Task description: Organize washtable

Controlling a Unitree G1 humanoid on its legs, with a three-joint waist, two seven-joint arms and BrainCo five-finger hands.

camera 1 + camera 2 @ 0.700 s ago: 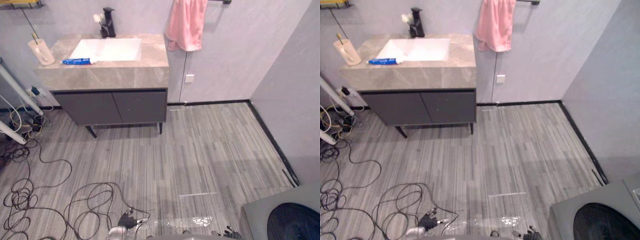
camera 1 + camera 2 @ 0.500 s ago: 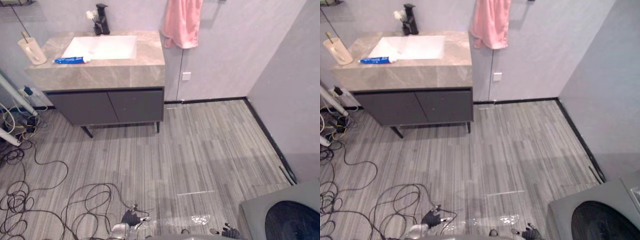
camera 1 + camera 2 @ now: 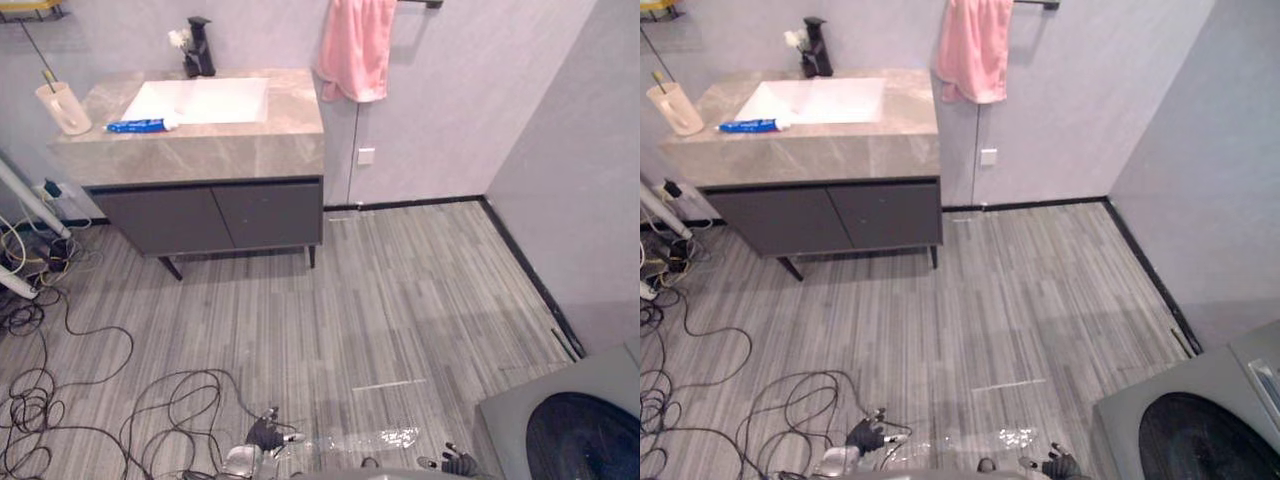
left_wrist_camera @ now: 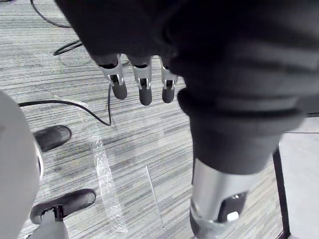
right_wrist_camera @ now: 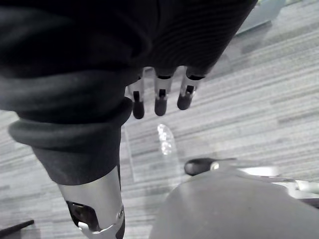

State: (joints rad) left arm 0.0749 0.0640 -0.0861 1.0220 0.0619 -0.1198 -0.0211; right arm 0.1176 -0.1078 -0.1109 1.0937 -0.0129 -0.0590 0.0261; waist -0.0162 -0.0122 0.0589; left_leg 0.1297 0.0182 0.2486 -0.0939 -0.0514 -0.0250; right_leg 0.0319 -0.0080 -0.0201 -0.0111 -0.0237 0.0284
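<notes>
Washtable (image 3: 220,152) looks veined beige above, dark grey below.

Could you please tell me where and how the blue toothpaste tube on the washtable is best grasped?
Probably pinch the blue toothpaste tube across its mid-body, coming from above. It lies flat on the countertop, lengthwise along the sink front rim, with its white cap toward the robot's right, so its narrow width suits the fingers.
</notes>
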